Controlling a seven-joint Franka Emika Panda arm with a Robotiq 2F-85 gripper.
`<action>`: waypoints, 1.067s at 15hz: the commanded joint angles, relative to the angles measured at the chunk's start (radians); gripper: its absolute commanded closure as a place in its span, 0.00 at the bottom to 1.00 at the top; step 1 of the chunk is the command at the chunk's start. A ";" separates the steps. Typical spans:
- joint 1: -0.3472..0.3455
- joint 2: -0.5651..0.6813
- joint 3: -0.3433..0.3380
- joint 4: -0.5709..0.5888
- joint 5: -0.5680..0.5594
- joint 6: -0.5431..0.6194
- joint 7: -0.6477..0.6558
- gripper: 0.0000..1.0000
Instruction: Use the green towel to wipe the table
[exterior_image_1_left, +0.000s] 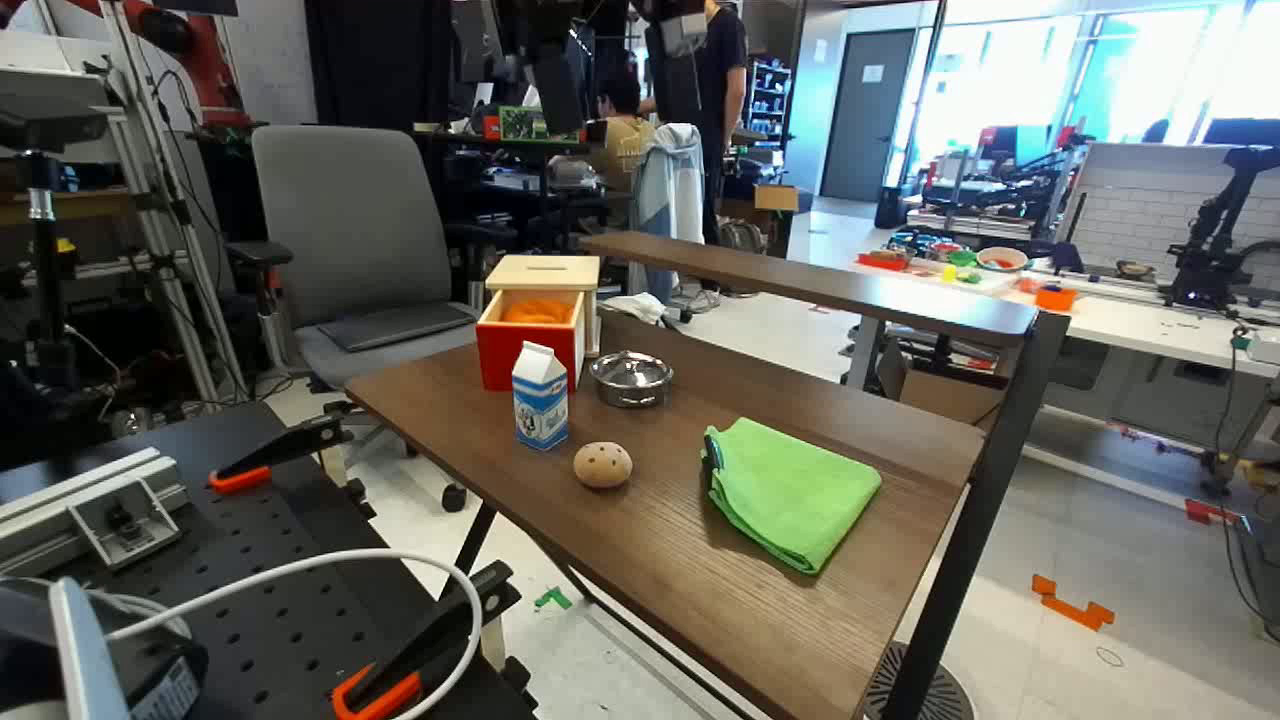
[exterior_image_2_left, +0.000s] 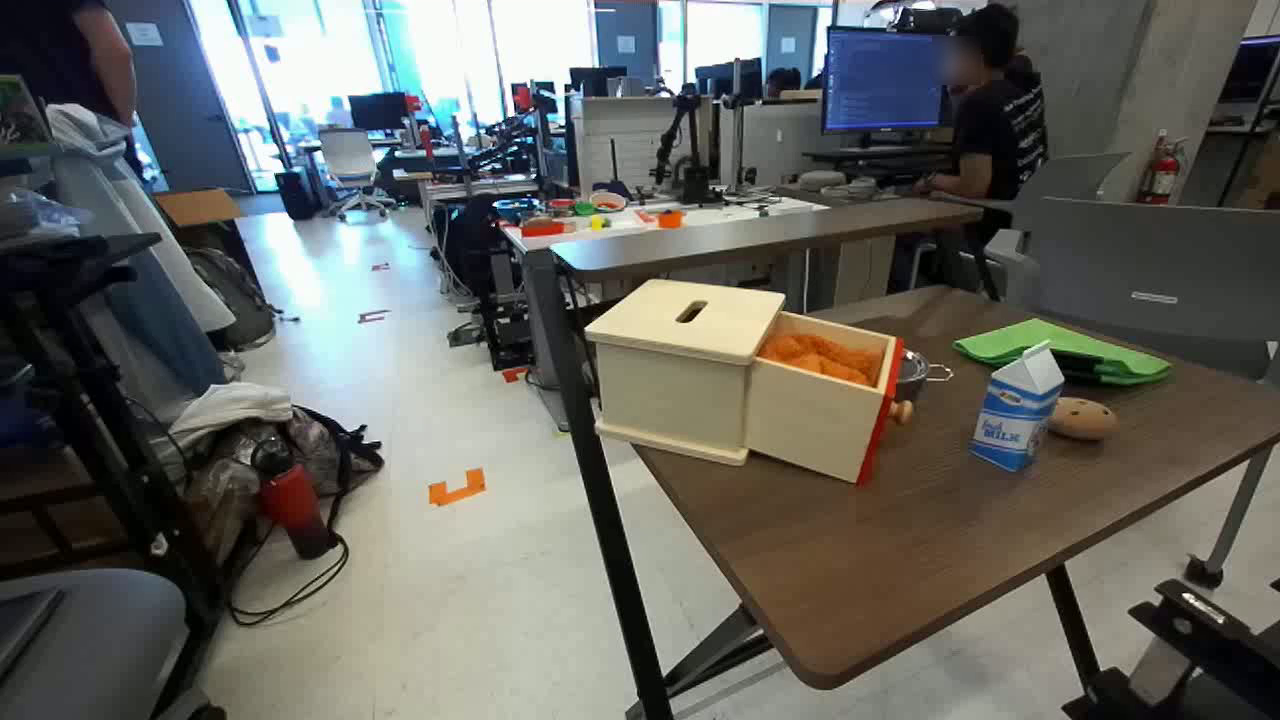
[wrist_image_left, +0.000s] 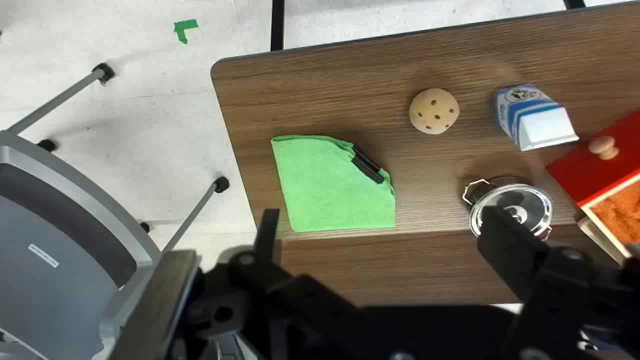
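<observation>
The green towel (exterior_image_1_left: 790, 495) lies folded flat on the brown wooden table (exterior_image_1_left: 650, 570). It also shows in an exterior view (exterior_image_2_left: 1060, 350), partly behind the milk carton. In the wrist view the towel (wrist_image_left: 330, 192) lies near one table end, with black strips at one corner. My gripper (wrist_image_left: 381, 211) is open and empty, fingers wide apart, well above the table. Its fingers frame the towel and the pot from above. The gripper (exterior_image_1_left: 615, 90) also shows at the top edge of an exterior view, high over the table's far side.
A round brown object with holes (wrist_image_left: 434, 111), a milk carton (wrist_image_left: 532, 116) and a lidded metal pot (wrist_image_left: 520, 207) stand beside the towel. A wooden box (exterior_image_2_left: 680, 380) has its red-fronted drawer open, with orange material inside. A raised shelf (exterior_image_1_left: 820, 280) runs along one long edge.
</observation>
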 joint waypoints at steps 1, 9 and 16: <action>-0.001 0.000 0.001 0.001 0.001 -0.003 -0.001 0.00; 0.038 0.240 -0.107 0.077 0.090 0.021 -0.352 0.00; -0.005 0.380 -0.085 0.109 0.051 0.125 -0.337 0.00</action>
